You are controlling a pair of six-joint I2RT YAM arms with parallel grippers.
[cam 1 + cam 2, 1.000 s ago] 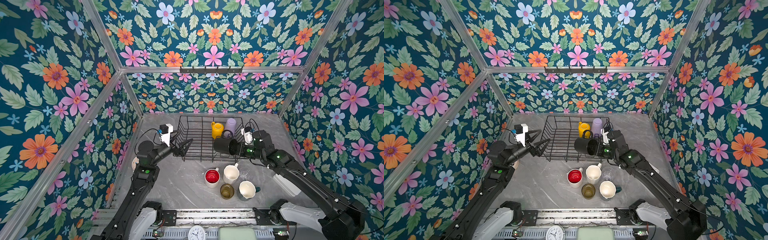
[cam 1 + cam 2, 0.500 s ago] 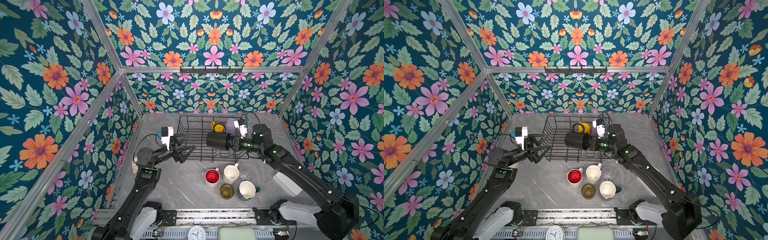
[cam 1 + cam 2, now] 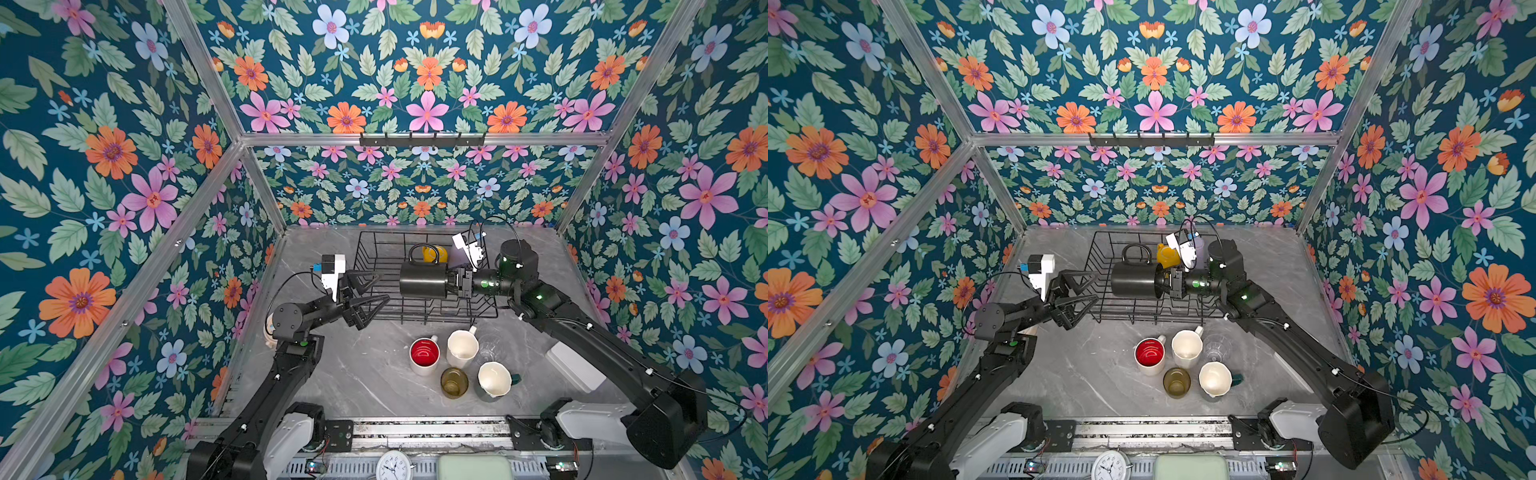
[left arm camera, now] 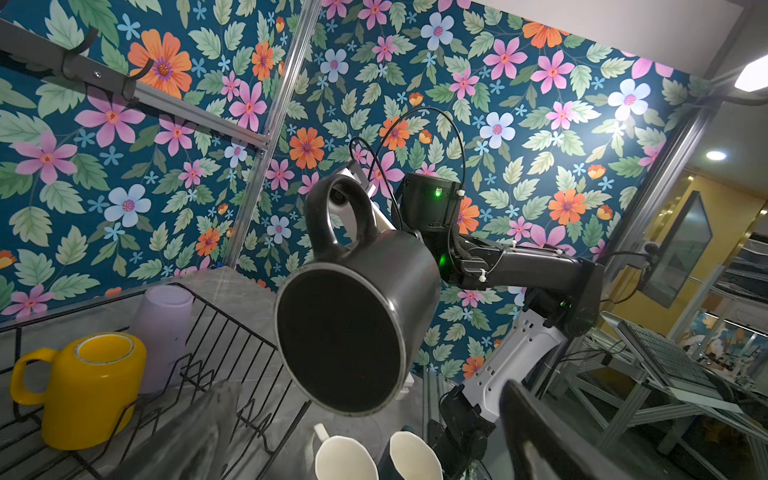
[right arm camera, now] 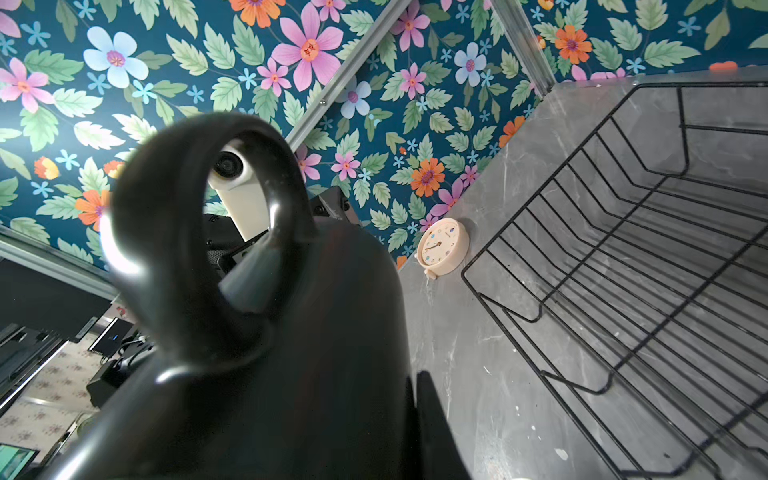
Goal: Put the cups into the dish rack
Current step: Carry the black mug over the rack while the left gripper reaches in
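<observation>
My right gripper point(image 3: 452, 286) is shut on the rim of the black mug point(image 3: 422, 280) and holds it on its side, handle up, above the middle of the dish rack point(image 3: 374, 249). In the left wrist view the mug's base point(image 4: 340, 336) faces the camera. My left gripper point(image 3: 380, 286) stands open and empty at the rack's front left corner. A yellow mug point(image 3: 436, 251) and a lilac tumbler point(image 4: 162, 316) sit upside down in the rack's back. In front of the rack stand a red-inside mug point(image 3: 424, 355), cream mug point(image 3: 462, 348), clear glass point(image 3: 490, 347), amber glass point(image 3: 454, 382) and teal mug point(image 3: 494, 379).
A black hook rail point(image 3: 422, 139) hangs on the back wall. A white box point(image 3: 575, 365) lies at the table's right side under my right arm. A small cream clock point(image 5: 442, 247) leans by the left wall, behind my left arm.
My right gripper has carried the black mug leftward from the rack's right edge to over its middle, turning it level. My left gripper has drawn slightly toward the rack's front left corner.
</observation>
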